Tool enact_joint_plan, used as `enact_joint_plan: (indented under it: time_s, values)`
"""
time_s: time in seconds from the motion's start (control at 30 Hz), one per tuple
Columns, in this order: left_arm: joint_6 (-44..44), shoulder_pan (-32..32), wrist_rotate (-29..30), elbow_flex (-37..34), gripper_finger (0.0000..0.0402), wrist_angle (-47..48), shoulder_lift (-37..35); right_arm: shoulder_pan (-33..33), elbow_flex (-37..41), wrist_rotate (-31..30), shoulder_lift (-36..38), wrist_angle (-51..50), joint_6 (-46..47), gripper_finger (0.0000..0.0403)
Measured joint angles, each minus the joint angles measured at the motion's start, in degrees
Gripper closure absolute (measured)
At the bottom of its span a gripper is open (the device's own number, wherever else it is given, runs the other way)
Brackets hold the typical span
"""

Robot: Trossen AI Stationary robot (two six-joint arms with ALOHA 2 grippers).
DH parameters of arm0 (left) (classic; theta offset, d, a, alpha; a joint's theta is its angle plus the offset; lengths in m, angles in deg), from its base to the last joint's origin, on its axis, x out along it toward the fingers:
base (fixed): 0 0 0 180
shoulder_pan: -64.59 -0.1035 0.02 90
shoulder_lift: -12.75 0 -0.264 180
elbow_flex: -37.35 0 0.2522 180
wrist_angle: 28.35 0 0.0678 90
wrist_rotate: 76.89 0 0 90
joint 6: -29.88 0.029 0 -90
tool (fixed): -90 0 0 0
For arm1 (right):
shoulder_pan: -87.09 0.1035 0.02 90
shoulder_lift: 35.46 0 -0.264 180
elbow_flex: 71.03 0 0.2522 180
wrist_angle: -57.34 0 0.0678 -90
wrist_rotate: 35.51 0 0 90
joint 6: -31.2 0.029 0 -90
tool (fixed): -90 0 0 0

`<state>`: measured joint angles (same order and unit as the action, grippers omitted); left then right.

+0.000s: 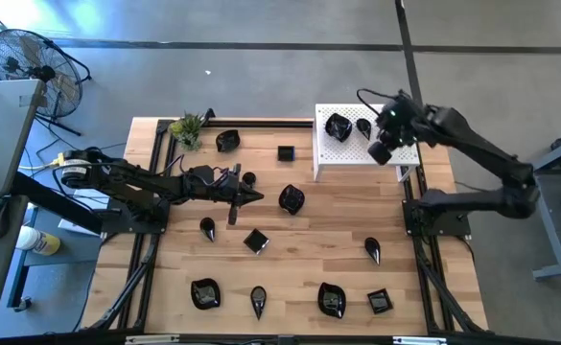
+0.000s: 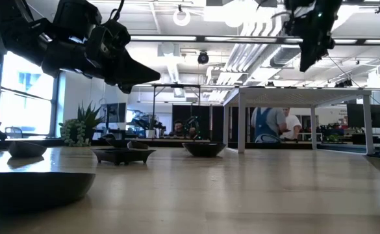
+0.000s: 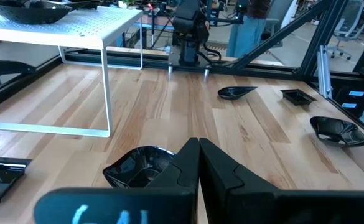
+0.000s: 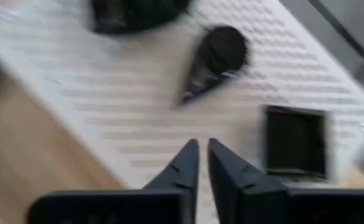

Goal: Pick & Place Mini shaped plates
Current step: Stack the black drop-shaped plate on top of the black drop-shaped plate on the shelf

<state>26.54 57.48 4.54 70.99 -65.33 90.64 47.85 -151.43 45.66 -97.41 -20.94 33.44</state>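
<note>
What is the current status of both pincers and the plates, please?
Left pincer shut, empty, mid-table. Right pincer shut, empty, over white platform. Three plates there: teardrop, square, rounded. Nothing blocking.

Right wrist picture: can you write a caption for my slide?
Right gripper, shut and empty, above the white platform that holds a teardrop plate, a square plate and another dark plate.

A robotics lab in an open-plan office: grey concrete floor [image 1: 261, 77], a standing fan [image 1: 31, 62] at ten o'clock, ceiling strip lights [image 2: 254, 39], desks with people [image 2: 274, 123] beyond the wooden table [image 1: 328, 230].
</note>
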Motion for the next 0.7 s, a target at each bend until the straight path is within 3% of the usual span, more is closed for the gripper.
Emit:
enact_joint_plan:
  time_s: [0.17, 0.3, 0.7]
  values:
    - [0.0, 0.0, 0.0, 0.0, 0.0401, 0.1, 0.0, 9.9, 8.5, 2.8, 7.6, 8.9, 9.2, 0.0388]
    - [0.0, 0.0, 0.0, 0.0, 0.0401, 0.5, 0.0, 20.4, 12.5, -0.5, 10.3, 12.5, 16.5, 0.0390]
    - [0.1, 0.0, 0.2, 0.0, 0.0401, 1.4, 0.0, 51.5, 13.1, -12.7, 5.7, 11.7, 41.6, 0.0389]
